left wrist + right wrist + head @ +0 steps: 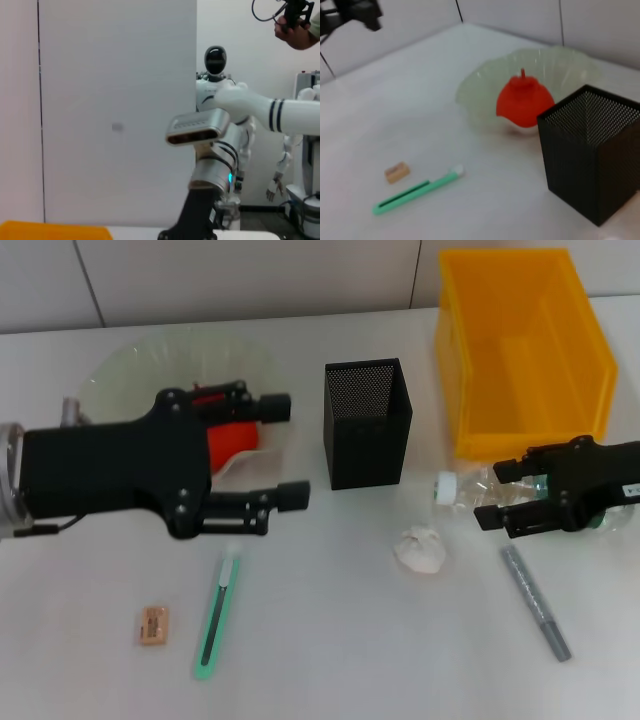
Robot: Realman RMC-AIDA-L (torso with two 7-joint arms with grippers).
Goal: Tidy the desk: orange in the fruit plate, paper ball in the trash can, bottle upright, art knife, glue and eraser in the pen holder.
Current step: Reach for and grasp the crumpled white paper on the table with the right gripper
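The orange (232,437) lies in the clear fruit plate (125,365), also seen as orange (524,100) in the right wrist view. My left gripper (285,450) hovers open over the plate's right side, holding nothing. The clear bottle (470,486) lies on its side right of the black mesh pen holder (367,425). My right gripper (500,495) is open and hovers above its body. The paper ball (420,550), grey glue stick (535,602), green art knife (218,612) and eraser (152,625) lie on the table. The yellow bin (520,350) serves as trash can.
The pen holder (590,155), art knife (415,191) and eraser (396,172) also show in the right wrist view. The left wrist view looks out at a wall, a standing humanoid robot (216,90) and the bin's rim (55,231).
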